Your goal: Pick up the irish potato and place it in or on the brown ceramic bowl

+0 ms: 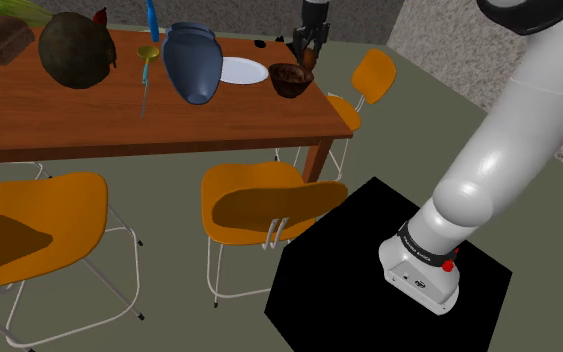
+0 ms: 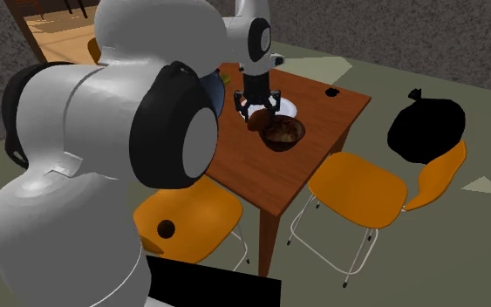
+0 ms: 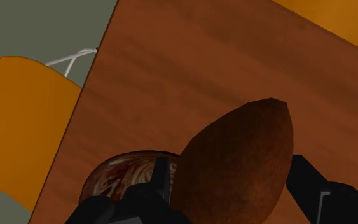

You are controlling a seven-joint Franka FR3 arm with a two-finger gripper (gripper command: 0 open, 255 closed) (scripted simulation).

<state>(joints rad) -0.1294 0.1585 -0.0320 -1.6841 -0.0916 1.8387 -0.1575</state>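
Observation:
A brown oval potato point(image 3: 234, 162) sits clasped between my two black fingers point(image 3: 160, 184), held above the wooden table point(image 3: 190, 70). In the second exterior view my gripper point(image 2: 257, 112) hangs just beside and slightly above the dark brown bowl point(image 2: 283, 133), with the potato point(image 2: 256, 119) between its fingers. From the shoulder view the gripper point(image 1: 307, 52) stands over the bowl point(image 1: 291, 79) near the table's right end. The bowl's swirled inside point(image 3: 123, 178) shows partly behind one finger.
On the table point(image 1: 89, 115) stand a white plate point(image 1: 241, 70), a blue vase point(image 1: 192, 62), a dark round object point(image 1: 74, 50) and a blue-handled utensil point(image 1: 149, 45). Orange chairs point(image 1: 259, 205) ring the table. My black stand point(image 1: 379, 270) is at lower right.

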